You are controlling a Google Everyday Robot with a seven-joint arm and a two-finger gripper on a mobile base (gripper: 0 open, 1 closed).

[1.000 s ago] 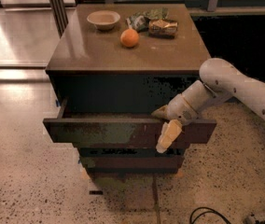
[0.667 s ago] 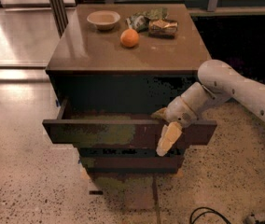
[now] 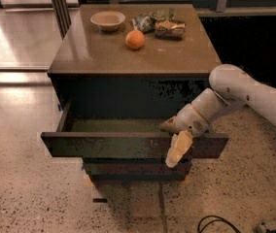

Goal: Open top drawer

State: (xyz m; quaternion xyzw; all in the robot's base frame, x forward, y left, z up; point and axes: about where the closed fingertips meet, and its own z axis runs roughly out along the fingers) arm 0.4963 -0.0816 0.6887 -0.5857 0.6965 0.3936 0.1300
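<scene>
The top drawer (image 3: 109,145) is a wide dark-brown front, pulled partly out of the cabinet so its olive-brown inside (image 3: 113,125) shows. My gripper (image 3: 170,142) sits at the right part of the drawer's top edge. One pale finger (image 3: 179,149) hangs down over the front face and the other finger (image 3: 169,125) is behind the front, inside the drawer. The jaws straddle the front panel. My white arm (image 3: 245,93) reaches in from the right.
Two narrower dark drawer fronts (image 3: 133,169) sit shut below. On the cabinet top (image 3: 104,52) are a small bowl (image 3: 108,20), an orange (image 3: 135,39) and snack bags (image 3: 163,27). A black cable (image 3: 215,223) lies on the speckled floor at the lower right.
The top drawer has slid a little further out toward the camera, with my gripper moving along on its front edge.
</scene>
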